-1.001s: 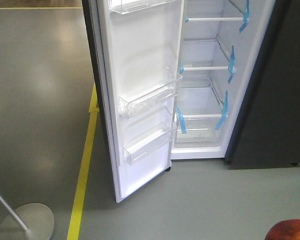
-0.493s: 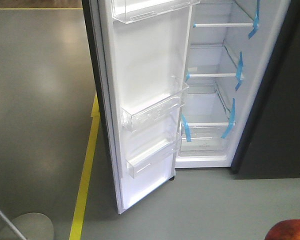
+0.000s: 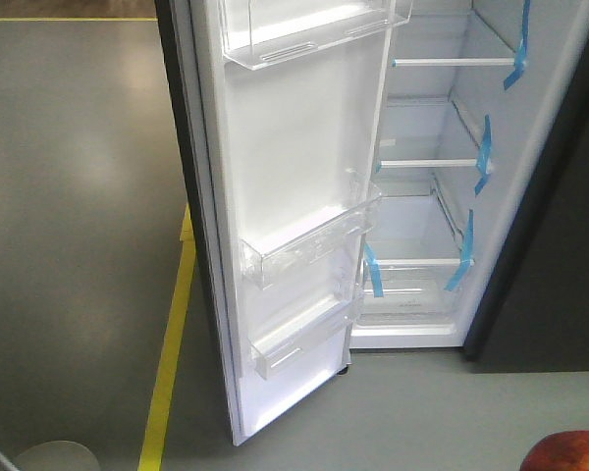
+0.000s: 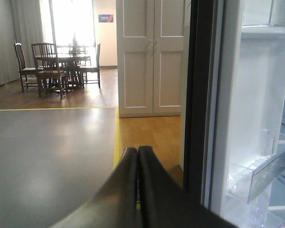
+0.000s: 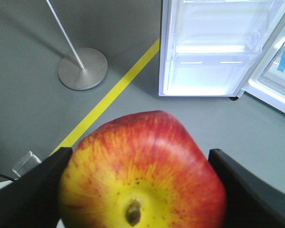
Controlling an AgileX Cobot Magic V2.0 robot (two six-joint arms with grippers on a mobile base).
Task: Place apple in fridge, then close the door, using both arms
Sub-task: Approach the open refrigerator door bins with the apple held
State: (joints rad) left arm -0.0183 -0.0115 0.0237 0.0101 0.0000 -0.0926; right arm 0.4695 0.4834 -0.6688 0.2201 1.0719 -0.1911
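The red and yellow apple [image 5: 142, 171] fills the right wrist view, and my right gripper [image 5: 140, 176] is shut on it, one black jaw on each side. A bit of the apple [image 3: 569, 453] shows at the front view's bottom right corner. The fridge [image 3: 427, 206] stands with its white interior, shelves and blue tape strips exposed. Its door [image 3: 294, 216] swings wide towards me, with clear bins on its white inside. My left gripper [image 4: 137, 151] is shut on nothing, just left of the door's dark edge [image 4: 199, 104].
A yellow floor line [image 3: 169, 353] runs along the grey floor left of the door. A round metal stand base [image 5: 82, 69] with a pole sits on the floor. Beyond stand a white panelled cabinet [image 4: 149, 57] and a dining table with chairs [image 4: 57, 66].
The front view has closed in on the fridge: door and shelves sit lower and larger in frame, and the stand base has slid almost out at bottom left. The apple stays at the corner.
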